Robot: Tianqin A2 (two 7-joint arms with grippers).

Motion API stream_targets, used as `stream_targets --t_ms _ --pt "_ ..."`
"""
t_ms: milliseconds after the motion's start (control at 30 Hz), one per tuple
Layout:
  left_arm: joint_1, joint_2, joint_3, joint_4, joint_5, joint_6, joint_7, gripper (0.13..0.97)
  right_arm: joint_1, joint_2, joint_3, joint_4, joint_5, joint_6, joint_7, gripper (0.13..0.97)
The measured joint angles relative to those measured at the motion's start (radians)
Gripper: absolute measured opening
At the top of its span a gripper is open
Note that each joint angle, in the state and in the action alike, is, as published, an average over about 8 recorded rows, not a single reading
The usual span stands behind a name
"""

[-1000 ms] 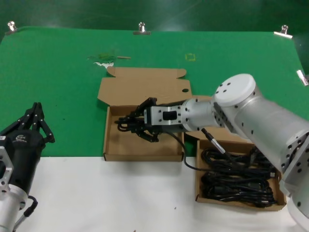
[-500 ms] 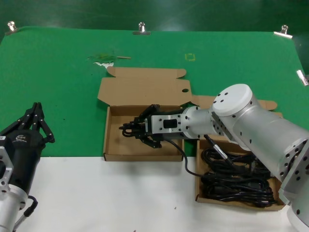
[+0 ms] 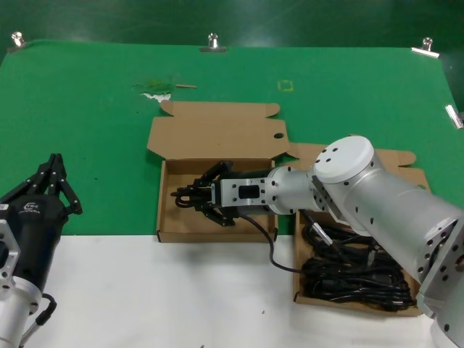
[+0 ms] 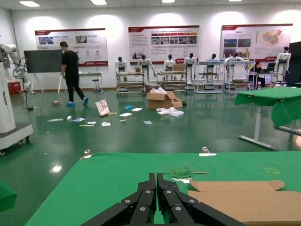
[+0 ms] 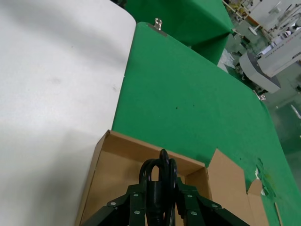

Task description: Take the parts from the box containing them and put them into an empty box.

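My right gripper (image 3: 199,197) reaches across into the left cardboard box (image 3: 168,223), the empty box with a bare brown floor, and is shut on a black coiled power cord (image 3: 185,196). In the right wrist view the cord's loop (image 5: 160,176) sticks out between the fingers above that box's floor (image 5: 117,174). The box containing the parts (image 3: 299,286) lies at the front right, filled with black cord bundles (image 3: 355,275). My left gripper (image 3: 54,174) is parked at the far left, shut and holding nothing; its closed fingertips (image 4: 156,181) point over the green cloth.
Both boxes have their lid flaps (image 3: 217,134) folded back on the green cloth (image 3: 87,123). A white table surface (image 3: 159,297) runs along the front. A loose cable (image 3: 272,250) trails from my right wrist over the left box's front wall.
My right gripper, holding the cord, has moved lower and nearer the front of the empty box, then shifted slightly left. The left arm has not moved.
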Motion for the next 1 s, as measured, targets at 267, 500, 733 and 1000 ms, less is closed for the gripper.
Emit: stream_targets --t_ms 267,500,733,1000 --pt "0.0 0.0 0.0 0.0 0.0 0.0 0.0 0.151 -0.011 0.0 0.0 0.018 0.003 0.025 -0.011 0.249" --pt "0.0 0.0 0.0 0.0 0.0 0.0 0.0 0.151 -0.015 0.0 0.0 0.02 0.004 0.05 -0.019 0.249" --pt "0.0 0.0 0.0 0.0 0.0 0.0 0.0 0.151 -0.019 0.0 0.0 0.023 0.004 0.065 -0.023 0.274" --pt "0.0 0.0 0.0 0.0 0.0 0.0 0.0 0.151 -0.024 0.0 0.0 0.027 0.007 0.072 -0.021 0.341"
